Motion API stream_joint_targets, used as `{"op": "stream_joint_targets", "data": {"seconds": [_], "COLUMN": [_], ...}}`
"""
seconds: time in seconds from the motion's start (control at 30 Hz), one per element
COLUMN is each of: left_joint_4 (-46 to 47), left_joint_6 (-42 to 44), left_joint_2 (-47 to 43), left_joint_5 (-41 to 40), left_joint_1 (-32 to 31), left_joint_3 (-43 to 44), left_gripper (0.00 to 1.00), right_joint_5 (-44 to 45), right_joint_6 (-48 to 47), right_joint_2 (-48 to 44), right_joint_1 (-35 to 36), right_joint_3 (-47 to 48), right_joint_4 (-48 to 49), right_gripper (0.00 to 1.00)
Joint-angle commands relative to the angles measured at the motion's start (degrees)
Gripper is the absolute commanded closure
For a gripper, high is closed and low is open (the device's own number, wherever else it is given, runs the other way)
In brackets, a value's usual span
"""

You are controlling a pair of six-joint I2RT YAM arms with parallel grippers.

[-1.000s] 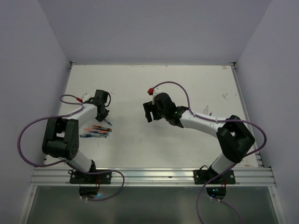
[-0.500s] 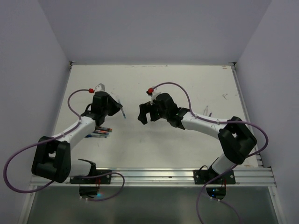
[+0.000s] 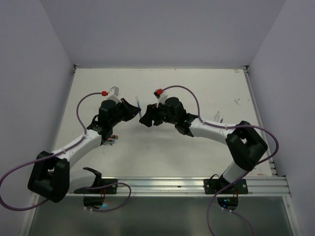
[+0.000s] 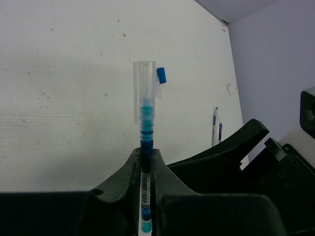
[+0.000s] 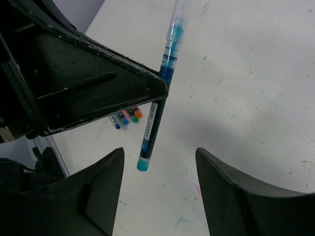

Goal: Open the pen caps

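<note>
While the left gripper [image 3: 134, 108] holds a blue pen [image 3: 139, 109] clamped above the table [image 3: 206, 88], the top view places the right gripper [image 3: 146, 118] just beside it. The other pens [image 3: 110, 139] lie near the left arm.

Left wrist view: the left fingers [image 4: 124, 177] are closed tight on the barrel. The clear cap [image 4: 144, 93] is seated on the tip, pointing away from the camera and free of the grip. A small blue piece shows at the clear cap's edge, and a further pen [image 4: 215, 125] lies to its right.

Right wrist view: the right fingers [image 5: 231, 196] stand wide apart with nothing gripped. The pen slants above them, its cap at the far upper end.

Judgement: the step in hand is handing the pen to the right gripper. The right jaws should close on the barrel's lower end, off the cap, then the left jaws let go. An oblique grasp may twist the pen in the left grip.
</note>
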Motion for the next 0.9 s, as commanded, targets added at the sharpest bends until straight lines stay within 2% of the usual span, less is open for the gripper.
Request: {"op": "stream_joint_targets", "data": {"seconds": [0.0,0.23,0.3,0.33,0.4,0.43,0.5,0.53,0.6,0.63,0.7,0.77,0.87], "left_joint_4": [4.06,4.94,5.2,5.29,5.47,5.47,5.47,5.21,4.15,3.1,1.96,0.11,-1.3], "left_joint_6": [-1.9,-3.13,-3.48,-3.65,-3.66,-3.48,-2.95,-2.08,-0.76,0.12,1.35,3.02,4.87], "left_joint_2": [-2.17,-2.96,-2.96,-3.22,-3.4,-3.4,-3.31,-3.4,-3.75,-4.44,-5.76,-6.47,-6.39], "left_joint_5": [1.57,2.19,2.63,2.72,2.72,2.8,2.89,2.72,1.4,-0.08,-2.11,-5.1,-5.81], "left_joint_1": [-0.35,-0.78,-0.87,-0.96,-0.96,-1.05,-1.05,-1.05,-1.05,-1.05,-0.96,-0.96,-0.53], "left_joint_3": [-1.23,-2.11,-2.28,-2.37,-2.63,-2.55,-2.63,-2.55,-2.02,-1.67,-1.14,0.09,2.02], "left_gripper": [1.0,1.0,1.0,1.0,1.0,1.0,1.0,0.97,0.73,0.53,0.33,0.28,0.25], "right_joint_5": [-1.58,-2.1,-2.37,-2.54,-3.33,-3.6,-4.04,-4.21,-3.95,-3.86,-4.3,-4.74,-6.23], "right_joint_6": [3.43,6.25,6.78,7.04,7.22,7.22,7.22,7.31,7.48,7.39,7.66,8.09,8.62], "right_joint_2": [1.67,5.1,6.15,6.33,7.29,7.3,7.3,7.04,6.51,5.9,5.11,3.79,1.95], "right_joint_1": [-0.32,-0.32,-0.32,-0.24,-0.32,-0.32,-0.32,-0.32,-0.32,-0.24,-0.32,-0.32,-0.41], "right_joint_3": [-0.24,0.55,0.64,0.64,0.81,0.9,0.64,0.38,0.11,-0.24,-1.2,-2.17,-3.84], "right_joint_4": [7.38,10.9,11.96,12.57,13.46,13.63,14.51,14.6,13.64,13.2,12.23,12.49,12.14], "right_gripper": [0.37,0.44,0.53,0.64,0.79,1.0,1.0,1.0,1.0,1.0,1.0,1.0,1.0]}}
